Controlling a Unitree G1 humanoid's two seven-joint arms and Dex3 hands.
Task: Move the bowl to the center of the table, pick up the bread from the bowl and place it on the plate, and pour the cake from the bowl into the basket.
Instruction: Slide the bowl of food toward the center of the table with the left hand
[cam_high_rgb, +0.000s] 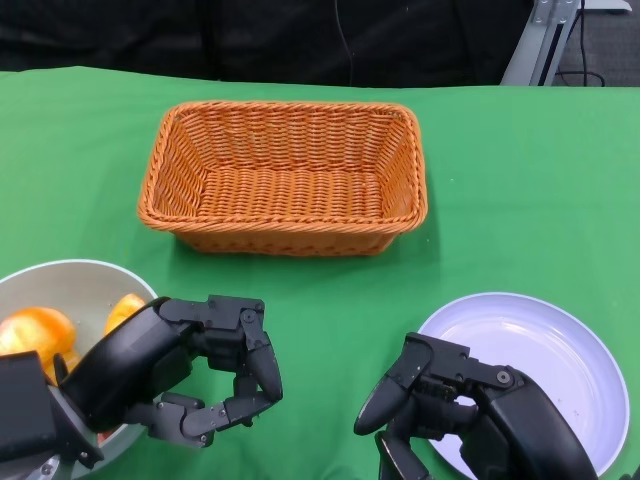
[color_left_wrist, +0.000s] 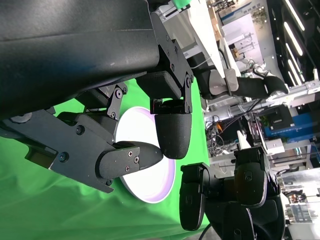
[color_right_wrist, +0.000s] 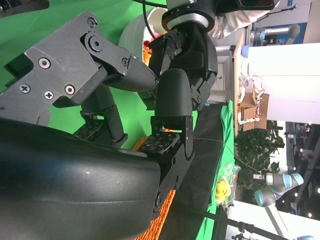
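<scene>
Wicker basket (cam_high_rgb: 284, 180) whole only in head view; wrist views hand-blocked.

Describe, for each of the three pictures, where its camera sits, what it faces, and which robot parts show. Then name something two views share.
Head view: high on the robot, facing down at the table with basket, bowl, plate; left hand and right hand show.
Right wrist view: behind the right hand, facing the left hand and the bowl.
Left wrist view: behind the left hand, facing the plate and the right hand.
Shared: head and left wrist views both show the plate.
</scene>
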